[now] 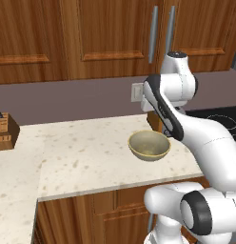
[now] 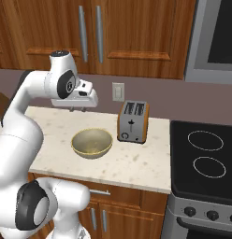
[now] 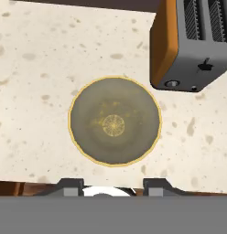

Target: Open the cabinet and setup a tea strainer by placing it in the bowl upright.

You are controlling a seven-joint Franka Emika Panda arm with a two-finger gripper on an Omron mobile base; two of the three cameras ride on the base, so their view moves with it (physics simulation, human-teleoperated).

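End effector (image 2: pixel 76 109), fingers apart and holding nothing, hangs above the round olive-tan, pale-rimmed bowl (image 3: pixel 115 120).

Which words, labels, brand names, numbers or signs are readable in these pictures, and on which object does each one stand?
None: no readable text shows in any view.
The toaster has a dark lever and small round knobs on its front, without lettering.
The stove bears white burner rings and plain knobs, no numbers readable.
The bowl, the wall switch plate and the cabinet carry no marking.

Olive-tan bowl (image 3: pixel 114 119) upright on counter, cabinet (image 2: pixel 90 32) doors closed
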